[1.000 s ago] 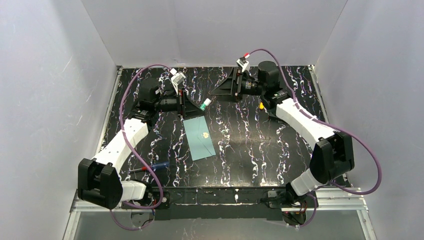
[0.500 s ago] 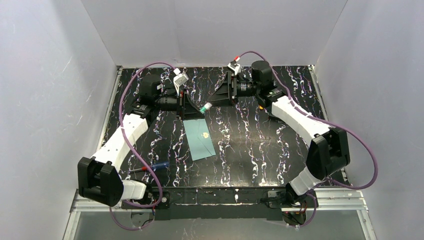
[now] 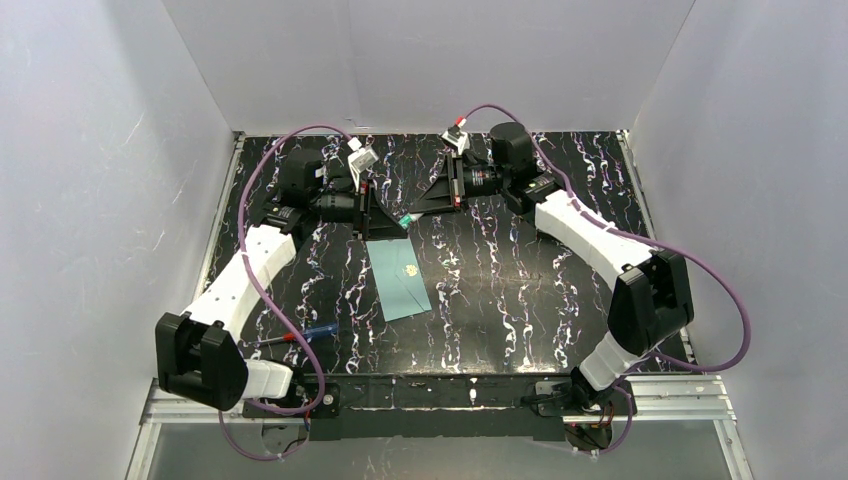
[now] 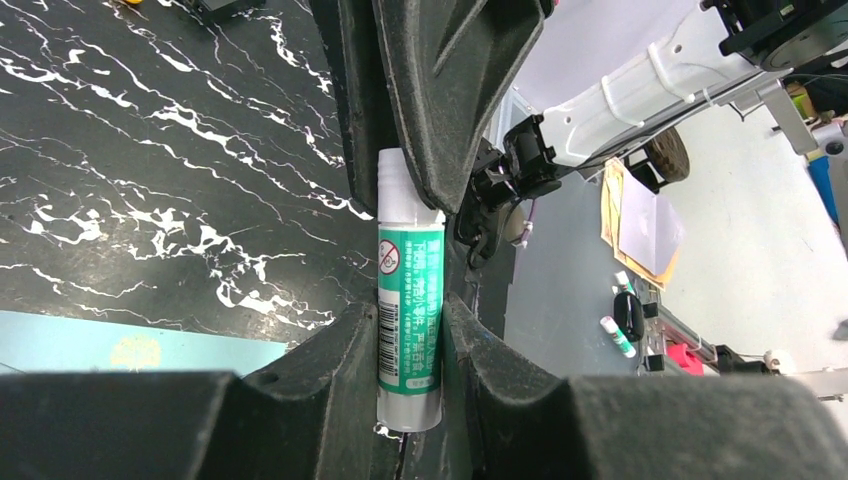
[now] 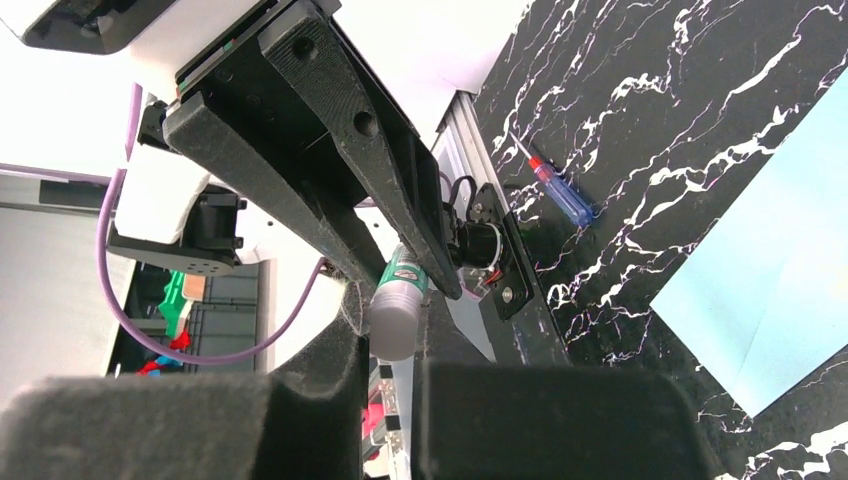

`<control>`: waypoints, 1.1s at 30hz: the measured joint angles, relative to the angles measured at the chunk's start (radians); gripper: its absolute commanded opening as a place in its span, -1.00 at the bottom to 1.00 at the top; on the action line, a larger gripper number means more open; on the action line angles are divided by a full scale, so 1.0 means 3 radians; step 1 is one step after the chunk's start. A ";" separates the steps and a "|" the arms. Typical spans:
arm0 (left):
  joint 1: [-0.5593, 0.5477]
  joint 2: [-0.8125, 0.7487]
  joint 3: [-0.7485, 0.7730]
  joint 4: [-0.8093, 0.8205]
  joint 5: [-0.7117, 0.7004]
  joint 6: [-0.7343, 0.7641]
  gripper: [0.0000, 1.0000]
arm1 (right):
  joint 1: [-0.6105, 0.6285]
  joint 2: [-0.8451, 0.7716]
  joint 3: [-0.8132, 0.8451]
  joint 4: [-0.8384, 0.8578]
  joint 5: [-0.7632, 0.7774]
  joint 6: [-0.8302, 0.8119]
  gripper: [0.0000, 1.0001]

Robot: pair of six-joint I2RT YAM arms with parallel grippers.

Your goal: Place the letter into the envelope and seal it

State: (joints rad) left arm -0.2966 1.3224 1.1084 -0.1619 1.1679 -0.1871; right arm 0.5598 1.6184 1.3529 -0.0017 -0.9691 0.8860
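Note:
The pale teal envelope [image 3: 400, 278] lies flat mid-table with its gold seal [image 3: 409, 268] facing up; its edge shows in the left wrist view [image 4: 60, 342] and the right wrist view [image 5: 780, 290]. The letter is out of view. Above the envelope's far end, a green-and-white glue stick [image 3: 407, 218] hangs between both grippers. My left gripper [image 3: 388, 222] [image 4: 410, 335] is shut on the stick's body [image 4: 408, 320]. My right gripper [image 3: 417, 211] [image 5: 395, 335] faces it, shut around the stick's white cap end [image 5: 398, 305].
A screwdriver [image 3: 300, 336] with a blue and red handle lies on the black marbled table [image 3: 520, 290] near the left arm, also showing in the right wrist view [image 5: 560, 192]. White walls close in three sides.
The right arm has moved left to the glue stick, and its wide-open jaws have closed around the stick's cap. The left gripper has kept its hold and place.

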 measured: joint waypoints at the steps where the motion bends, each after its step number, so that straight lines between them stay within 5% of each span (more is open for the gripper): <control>1: 0.0000 0.0000 0.0013 -0.0004 -0.0031 -0.0014 -1.00 | 0.0004 0.0000 0.0000 0.0004 0.0010 0.0000 -0.97; 33: 0.0142 0.0732 0.0563 -0.0389 -0.0718 -0.0528 -1.00 | 0.0198 0.0257 -0.0415 0.1025 0.1237 0.0085 -0.97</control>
State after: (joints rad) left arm -0.2539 1.5421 1.2774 -0.2787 0.9524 -0.3454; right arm 0.6193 1.6955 1.2285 0.3058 -0.5980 0.9115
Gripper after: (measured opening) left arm 0.236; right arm 0.258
